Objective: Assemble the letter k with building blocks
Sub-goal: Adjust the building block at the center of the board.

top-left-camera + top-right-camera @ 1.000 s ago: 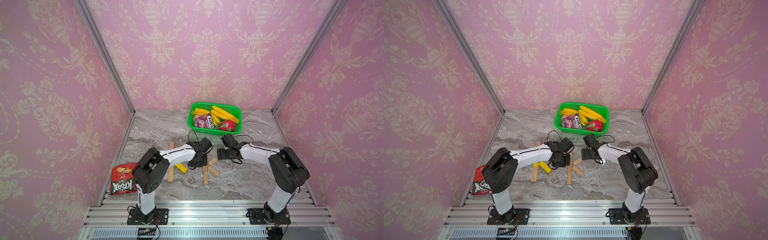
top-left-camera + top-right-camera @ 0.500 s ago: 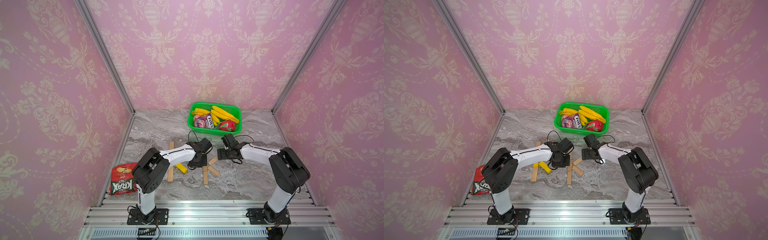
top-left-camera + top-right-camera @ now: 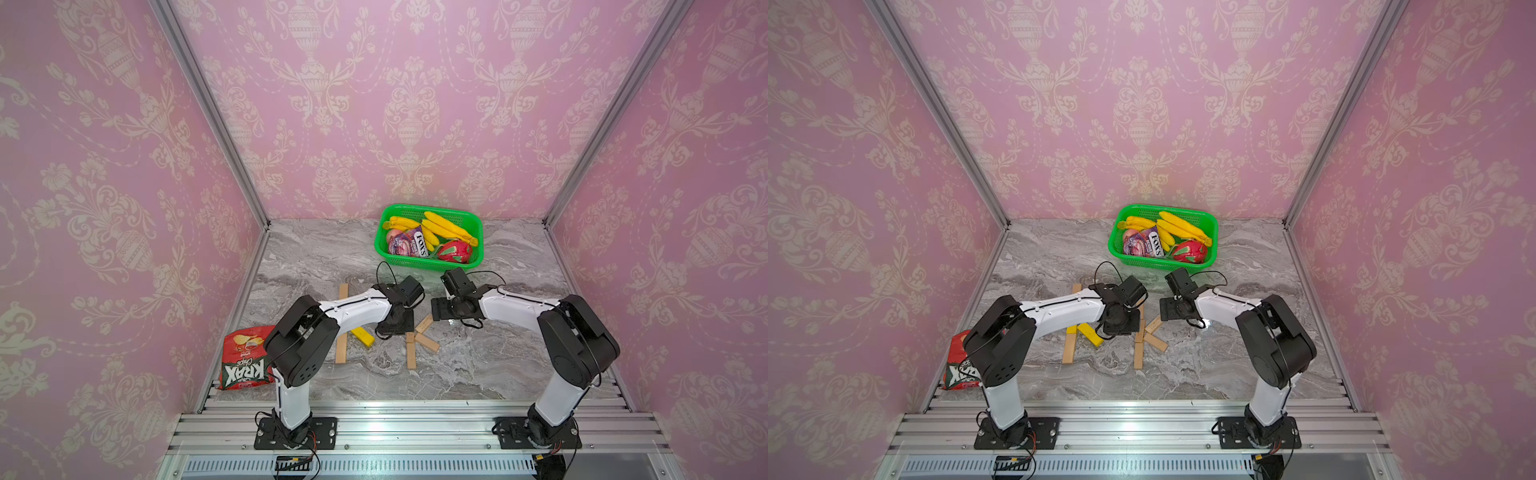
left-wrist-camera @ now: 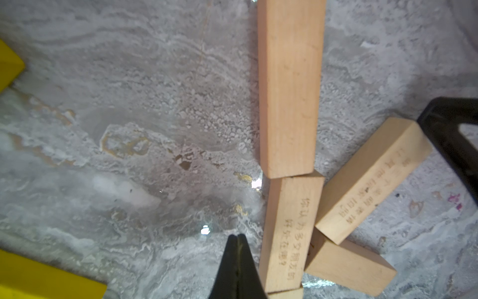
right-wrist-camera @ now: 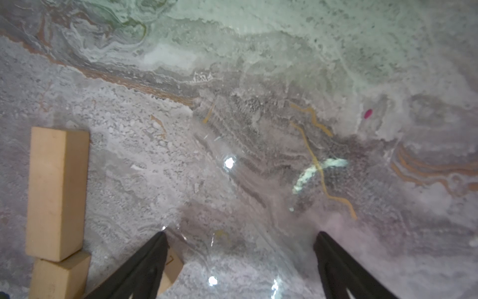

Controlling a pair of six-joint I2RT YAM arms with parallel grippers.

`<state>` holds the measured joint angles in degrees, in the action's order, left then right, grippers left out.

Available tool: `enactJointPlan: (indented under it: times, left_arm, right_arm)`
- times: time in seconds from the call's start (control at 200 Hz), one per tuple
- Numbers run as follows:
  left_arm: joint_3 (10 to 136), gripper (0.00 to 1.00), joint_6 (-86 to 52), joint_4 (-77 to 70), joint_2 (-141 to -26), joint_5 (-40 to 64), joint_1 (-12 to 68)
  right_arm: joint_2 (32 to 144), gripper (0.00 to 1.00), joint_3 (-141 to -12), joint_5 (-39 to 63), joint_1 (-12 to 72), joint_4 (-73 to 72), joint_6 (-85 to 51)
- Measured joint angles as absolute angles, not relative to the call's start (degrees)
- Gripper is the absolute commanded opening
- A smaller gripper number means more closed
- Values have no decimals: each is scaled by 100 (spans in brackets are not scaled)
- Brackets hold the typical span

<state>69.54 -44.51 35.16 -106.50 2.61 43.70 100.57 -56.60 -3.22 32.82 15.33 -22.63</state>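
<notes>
Alignment step, seemingly: you are holding the left gripper [image 4: 237, 236] clenched empty beside the stem [image 4: 289, 227] of the letter k [image 3: 411, 353] on the table [image 3: 478, 365], right gripper [image 5: 240, 235] hovering spread by its far arm [image 4: 370, 176], next likely squaring the stem joint.

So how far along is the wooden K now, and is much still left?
Done: the wooden K's stem, far arm and near arm lie together. In hand: nothing is gripped; the shut left gripper sits beside the stem, perhaps nudging it, and the right gripper is open. Left: the stem's bars meet slightly crooked, so probably only straightening.
</notes>
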Motion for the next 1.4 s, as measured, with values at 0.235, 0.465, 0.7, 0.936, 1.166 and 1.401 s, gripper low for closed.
enactJointPlan:
  times: [0.235,0.465,0.7,0.936,1.166,1.401]
  left_arm:
    - [6954,0,-4451,3516,-10650,261,4370]
    - [6956,20,-4427,3568,-10634,244,4372]
    - [6976,46,-4283,3551,-10418,228,4493]
    - [7024,38,-4307,3535,-10414,191,4718]
    - [7317,41,-4364,3618,-10462,-301,4705]
    - [8315,11,-4340,3750,-11111,-587,4602]
  right_arm:
    - [10055,93,-5660,-395,3304,1557,-2265]
    - [9874,93,-5452,-628,3304,1662,-2305]
    - [9380,93,-5245,-727,3297,2038,-2443]
    - [8665,93,-4565,-447,3299,2038,-2768]
    - [8095,93,-4077,-176,3299,2038,-2987]
    - [7815,93,-3789,-58,3299,1992,-3070]
